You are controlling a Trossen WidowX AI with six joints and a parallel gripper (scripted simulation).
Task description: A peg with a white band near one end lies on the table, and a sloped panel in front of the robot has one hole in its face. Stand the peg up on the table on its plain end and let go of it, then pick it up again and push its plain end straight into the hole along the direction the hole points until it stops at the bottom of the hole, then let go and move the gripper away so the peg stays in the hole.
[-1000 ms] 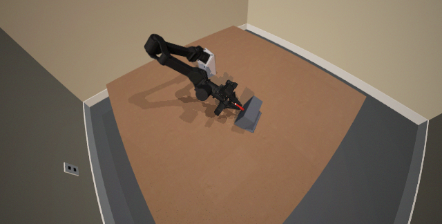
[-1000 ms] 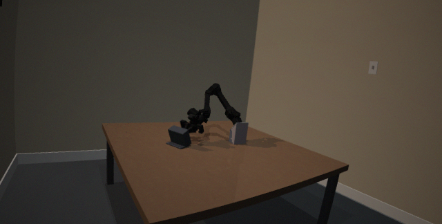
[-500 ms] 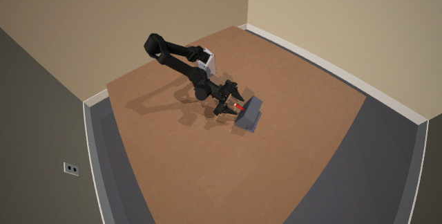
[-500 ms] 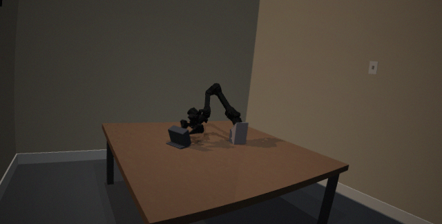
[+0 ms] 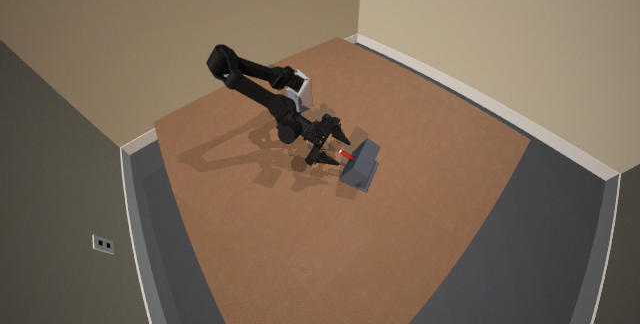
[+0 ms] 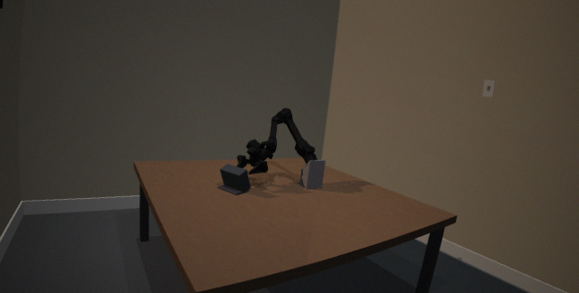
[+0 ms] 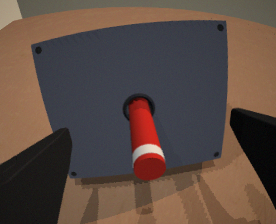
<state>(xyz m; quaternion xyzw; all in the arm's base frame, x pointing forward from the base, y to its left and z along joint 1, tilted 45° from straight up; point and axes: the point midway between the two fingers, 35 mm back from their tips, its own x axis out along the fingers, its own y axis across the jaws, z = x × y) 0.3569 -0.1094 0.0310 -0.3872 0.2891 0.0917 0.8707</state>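
The red peg (image 5: 346, 154) (image 7: 145, 127) sticks out of the hole (image 7: 125, 108) in the sloped panel (image 5: 361, 164) (image 6: 234, 178) (image 7: 189, 90). Its plain end is inside the hole and its white-banded end points out toward the wrist camera. How deep it sits is hidden. My gripper (image 5: 345, 154) (image 7: 153, 126) is wide open, with one finger on each side of the peg and a gap to it on both sides. In the exterior view the peg cannot be made out behind the panel.
The panel stands on the brown table (image 5: 310, 244) (image 6: 289, 234). The arm's pale base bracket (image 5: 300, 91) (image 6: 315, 174) stands behind the gripper. The fingertips are close to the panel's face.
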